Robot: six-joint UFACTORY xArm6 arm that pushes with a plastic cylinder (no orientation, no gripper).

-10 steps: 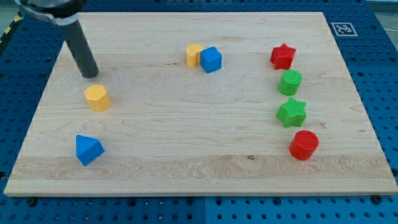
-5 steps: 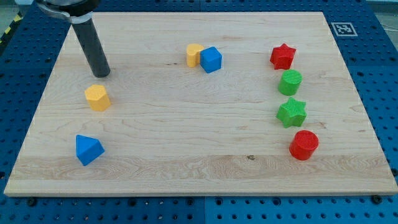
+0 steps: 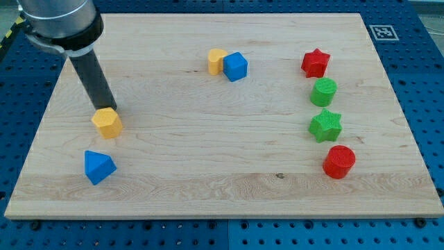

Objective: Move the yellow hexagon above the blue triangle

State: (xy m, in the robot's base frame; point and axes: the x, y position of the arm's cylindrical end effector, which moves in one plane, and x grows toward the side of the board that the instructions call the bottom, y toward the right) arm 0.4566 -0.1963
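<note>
The yellow hexagon (image 3: 107,123) lies on the wooden board (image 3: 208,167) at the view's left. The blue triangle (image 3: 98,167) lies just below it, slightly to the left, with a small gap between them. My tip (image 3: 106,109) touches the hexagon's top edge, on the side away from the triangle. The dark rod rises from there toward the view's upper left.
A yellow block (image 3: 216,60) and a blue cube (image 3: 236,67) touch each other at the top middle. At the right, in a column from top to bottom, stand a red star (image 3: 316,62), a green cylinder (image 3: 323,92), a green star (image 3: 325,126) and a red cylinder (image 3: 339,161).
My tip has moved down the view from above the yellow hexagon onto its top edge. The hexagon has shifted down and slightly left, closer to the blue triangle.
</note>
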